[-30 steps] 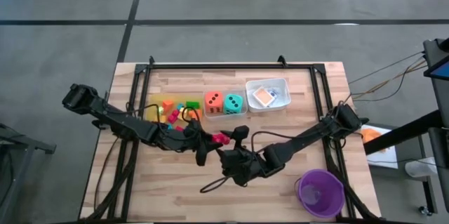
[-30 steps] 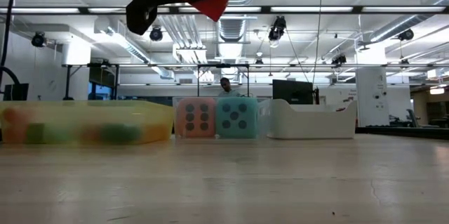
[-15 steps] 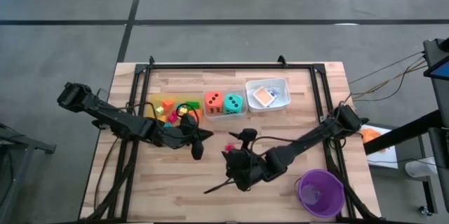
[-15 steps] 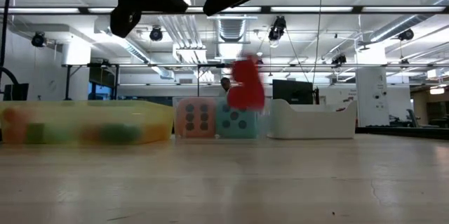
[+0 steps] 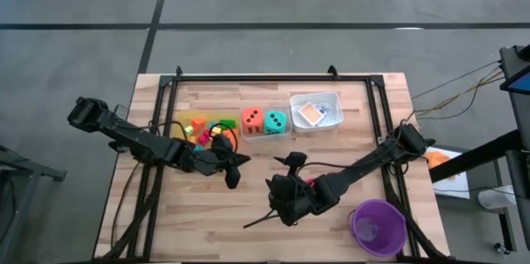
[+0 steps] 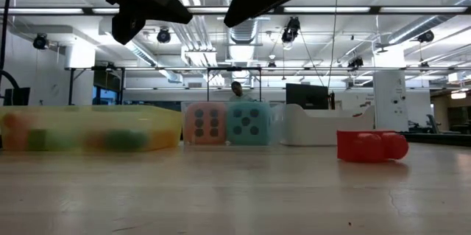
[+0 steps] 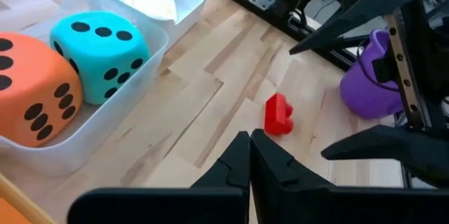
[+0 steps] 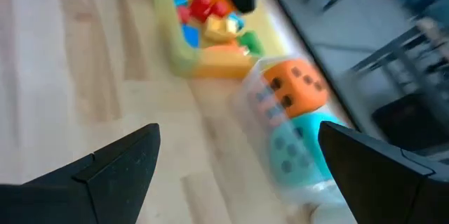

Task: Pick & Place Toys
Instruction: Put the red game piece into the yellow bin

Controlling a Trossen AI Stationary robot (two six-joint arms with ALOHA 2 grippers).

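So the red block (image 7: 278, 114) is just lying on the bare table (image 5: 348, 214), not held by anything. In the low view (image 6: 372, 146) it sits flat on the wood, nearer the camera than the white tray (image 6: 327, 127) and off to that tray's right. The left wrist view puts it between the clear tray (image 7: 105, 115) with the dice and the purple cup (image 7: 370, 83), clear of both.

Left gripper (image 5: 233, 170) hangs above the table just on the near side of the yellow tray (image 5: 178, 127), fingers (image 7: 245, 161) pressed together with nothing between them. Right gripper (image 5: 280, 183) is a bit further from that tray, toward the cup (image 5: 378, 225), and its jaws are spread wide and empty. The block shows as a red sliver (image 5: 309, 181) right beside it.

Orange die (image 5: 252, 120) and teal die (image 5: 275, 121) sit side by side in the clear tray, right next to the yellow tray. The yellow tray holds a heap of small blocks (image 8: 210, 10). White tray (image 5: 315, 112) past the dice has a card (image 5: 311, 113) in it.
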